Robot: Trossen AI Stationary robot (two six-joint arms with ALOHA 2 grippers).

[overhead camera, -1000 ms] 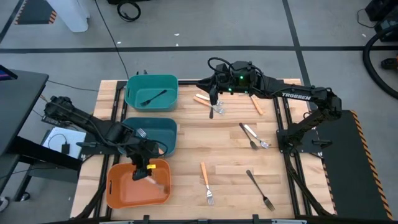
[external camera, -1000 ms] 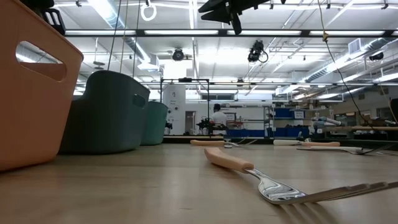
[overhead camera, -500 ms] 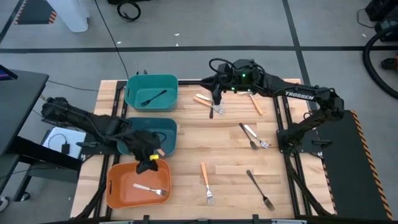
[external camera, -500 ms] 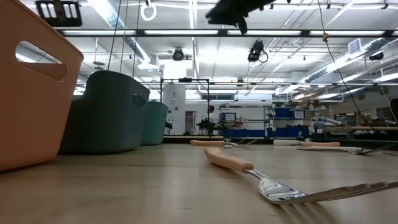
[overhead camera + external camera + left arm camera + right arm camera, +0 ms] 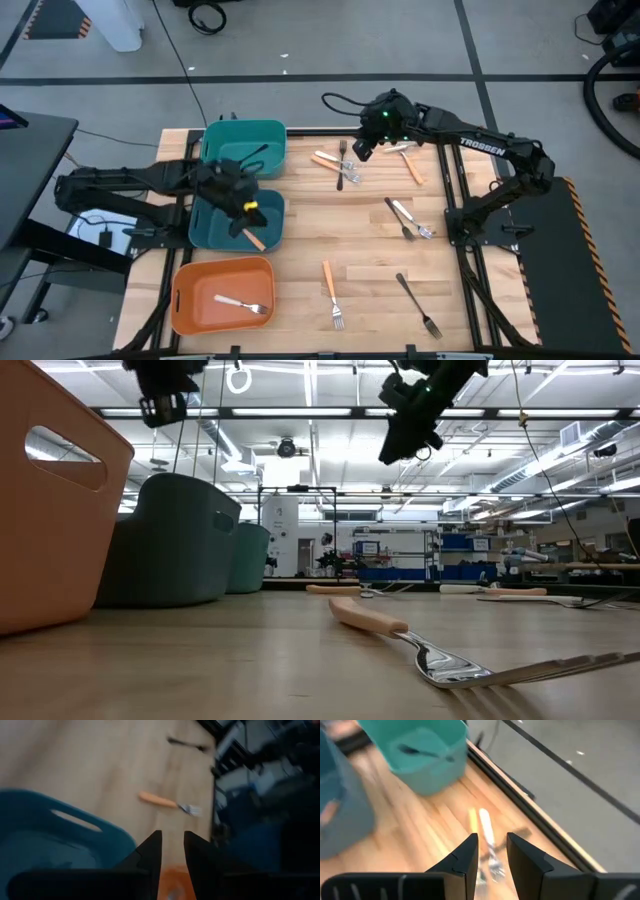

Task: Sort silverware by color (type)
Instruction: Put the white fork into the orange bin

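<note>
Right end effector hovers empty high above the far forks.

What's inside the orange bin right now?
The orange bin holds one silver fork with a cream handle, lying on its floor. Nothing else shows inside; from above, no other part of the floor is covered.

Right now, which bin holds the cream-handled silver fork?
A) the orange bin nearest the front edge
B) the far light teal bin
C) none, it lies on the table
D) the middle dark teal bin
A: the high view shows the cream-handled silver fork lying inside the orange bin, while the light teal bin holds a black utensil and the dark teal bin an orange-handled one.
</note>
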